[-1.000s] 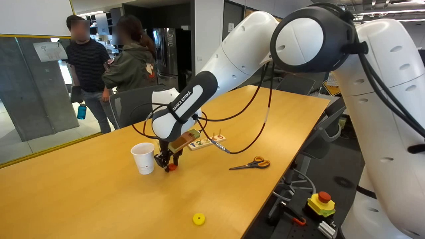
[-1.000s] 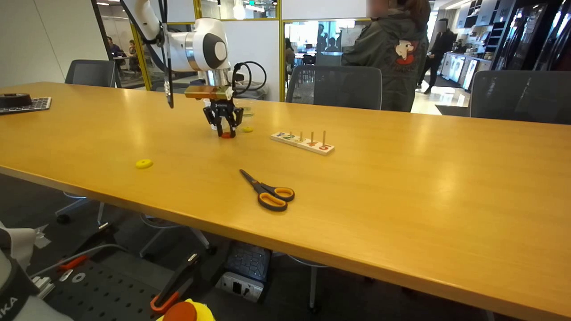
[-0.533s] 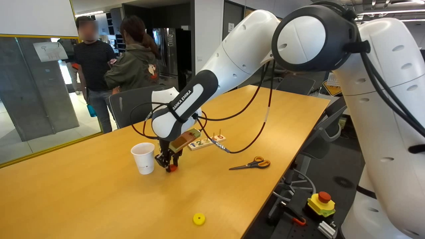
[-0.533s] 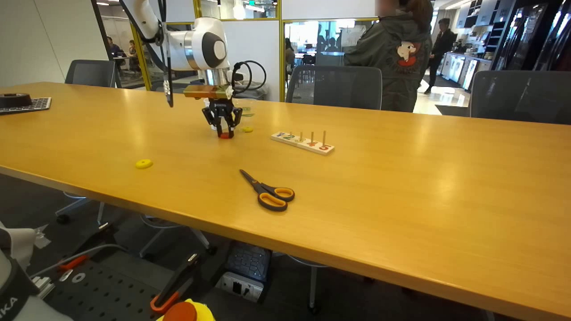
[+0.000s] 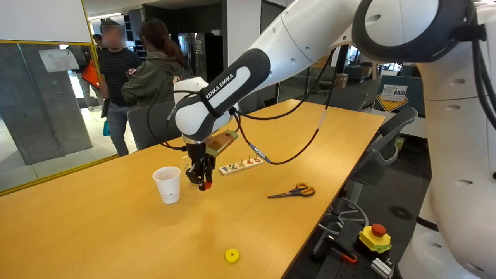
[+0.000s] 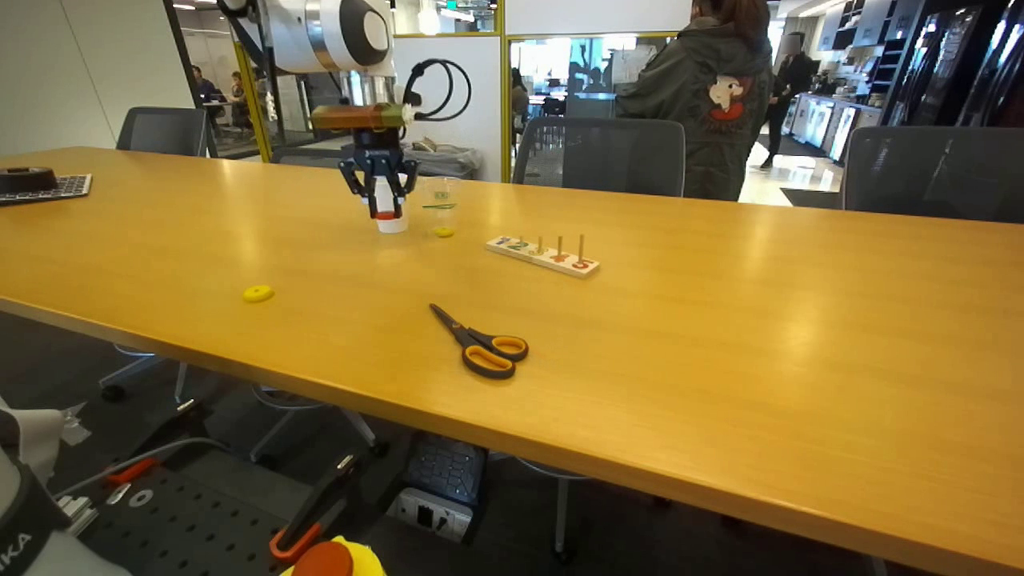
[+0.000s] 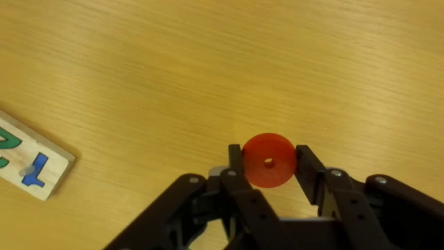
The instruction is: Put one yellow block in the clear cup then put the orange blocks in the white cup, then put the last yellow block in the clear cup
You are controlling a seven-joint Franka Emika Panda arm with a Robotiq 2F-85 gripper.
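Claw (image 7: 268, 154) clamped on orange blk (image 7: 267, 145) nr white cup (image 5: 169, 188); clear cup (image 6: 441, 192) prob. w/ yellow blk (image 6: 444, 232) inside.

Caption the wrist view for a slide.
Gripper pinching an orange disc by its sides above the table, a numbered board cut off at the left edge.

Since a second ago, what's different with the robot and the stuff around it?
The gripper closed on the orange block and lifted it up off the table. The person in the striped shirt behind the table shifted rightward in an exterior view. The white cup, clear cup, scissors, numbered peg board and the yellow block out near the table's edge stayed put.
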